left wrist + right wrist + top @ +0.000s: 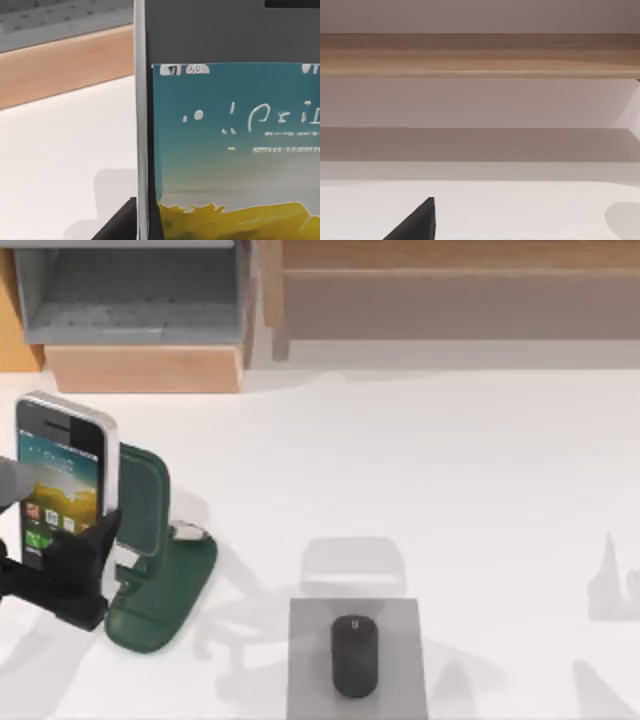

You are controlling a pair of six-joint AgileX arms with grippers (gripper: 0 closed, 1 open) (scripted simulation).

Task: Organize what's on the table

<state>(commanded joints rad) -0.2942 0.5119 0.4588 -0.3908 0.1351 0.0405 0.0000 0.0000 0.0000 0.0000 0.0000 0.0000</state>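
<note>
One broad, flat, plain white table (450,470), smooth and matte, spans the top view from left to right, its long axis running across the picture. Along its far edge stands a wooden and grey shelf unit (140,315) with an open grey compartment and light timber boards.

One silver-edged rectangular smartphone with a lit teal and yellow screen (62,475) is at the table's left side, held off the surface, long axis running from near to far, top end pointing toward the shelf unit. The black left gripper (75,565) is clamped on the smartphone's lower end, a finger showing on each side. In the left wrist view the screen (235,145) stands close, glossy, with a thin metal rim.

One dark green, rounded phone stand with a ribbed upright back panel (160,580) sits just beside the smartphone, to its right.

One flat grey square mouse pad (310,680) lies at the near edge, centre. One black oval computer mouse (354,655) rests on it, long axis near to far.

The right gripper's dark fingertip (417,222) shows in the right wrist view above the white tabletop; whether it is apart or together cannot be told.
</note>
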